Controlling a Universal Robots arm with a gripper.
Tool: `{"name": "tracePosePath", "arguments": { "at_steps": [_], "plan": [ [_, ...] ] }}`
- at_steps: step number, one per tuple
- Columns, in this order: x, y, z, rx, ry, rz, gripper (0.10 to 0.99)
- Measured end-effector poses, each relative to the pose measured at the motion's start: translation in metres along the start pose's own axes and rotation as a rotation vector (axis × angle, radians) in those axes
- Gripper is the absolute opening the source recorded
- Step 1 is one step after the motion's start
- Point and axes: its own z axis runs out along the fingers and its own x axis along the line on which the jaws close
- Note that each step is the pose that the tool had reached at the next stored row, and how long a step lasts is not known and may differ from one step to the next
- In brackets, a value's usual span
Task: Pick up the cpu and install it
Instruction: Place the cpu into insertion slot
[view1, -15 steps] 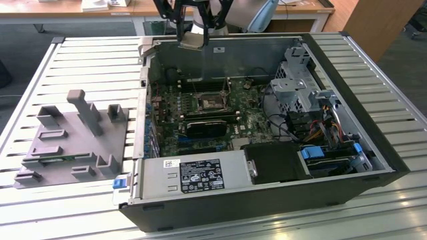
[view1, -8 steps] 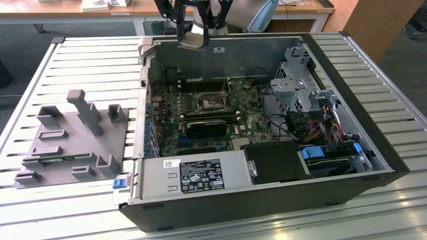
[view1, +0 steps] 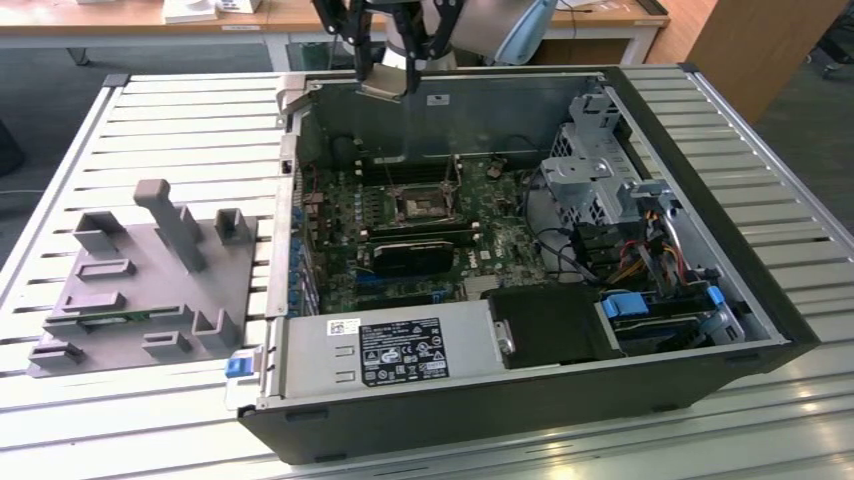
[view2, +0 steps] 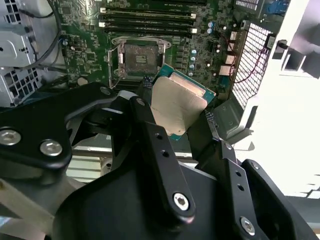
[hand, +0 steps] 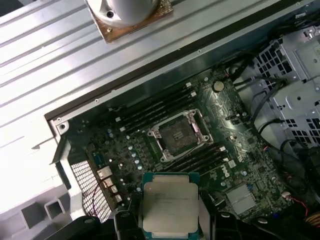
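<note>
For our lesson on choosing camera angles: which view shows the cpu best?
The first wrist view: the cpu faces the camera, its metal top nearly whole. The second wrist view shows it tilted in the gripper, partly covered. The exterior view shows a small pale square by the case rim.

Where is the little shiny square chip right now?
The cpu is pinched in the gripper, held up over the open computer case. In the exterior view it is by the case's far wall, apart from the empty socket.
</note>
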Motion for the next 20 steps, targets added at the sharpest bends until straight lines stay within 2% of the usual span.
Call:
{"name": "tracePosePath", "arguments": {
  "at_steps": [20],
  "plan": [
    [0.0, -0.0002, 0.0039, 0.001, -0.0273, 0.347, 0.533]
  ]
}}
